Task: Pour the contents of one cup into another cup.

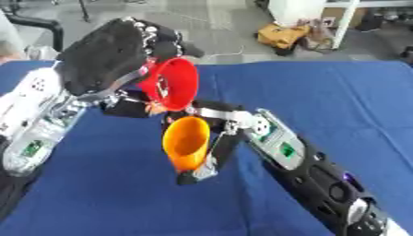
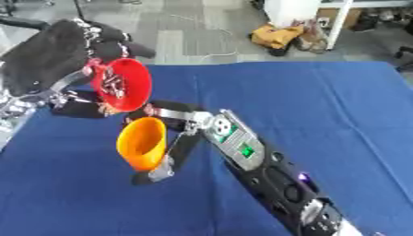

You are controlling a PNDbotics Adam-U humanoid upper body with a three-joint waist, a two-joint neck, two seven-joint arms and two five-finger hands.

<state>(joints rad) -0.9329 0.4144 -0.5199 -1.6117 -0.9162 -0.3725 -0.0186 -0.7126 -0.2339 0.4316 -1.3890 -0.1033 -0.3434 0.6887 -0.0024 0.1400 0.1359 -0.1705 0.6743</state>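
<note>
Red cup point(image 1: 174, 83) tipped above orange cup point(image 1: 187, 143), blue table point(image 1: 339, 101) open rightward

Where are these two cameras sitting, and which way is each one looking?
Left eye view: in the robot's head, looking down at the blue table; left robot hand tips a red cup above an orange cup held by the right robot hand.
Right eye view: beside it in the head, facing the same way; the same arms show.
Shared: both cups, both hands, the table.
</note>
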